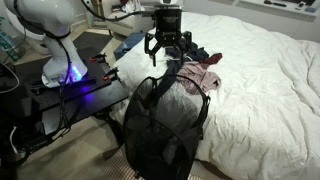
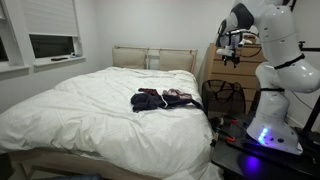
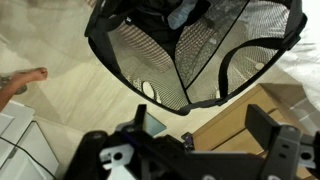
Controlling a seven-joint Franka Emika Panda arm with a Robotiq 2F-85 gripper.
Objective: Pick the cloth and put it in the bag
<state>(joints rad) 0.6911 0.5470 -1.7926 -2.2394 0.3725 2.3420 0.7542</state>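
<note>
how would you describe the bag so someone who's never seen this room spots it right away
Find the large bed with the white duvet, then go to the side edge nearest the white robot arm. Standing upright beside that edge is the bag: tall, black, see-through mesh with a round open rim and strap handles, unlike the pile of clothes lying flat on the duvet.

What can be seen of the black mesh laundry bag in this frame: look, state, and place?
The bag is tall, black, see-through mesh with a round rim and black strap handles. It stands upright on the floor close beside the bed, with its mouth open upward. The open gripper is above it and not touching it. In an exterior view, a wooden dresser stands behind it. The wrist view looks down into its mouth, and the floor shows through the mesh. Whether anything lies inside is unclear.
</note>
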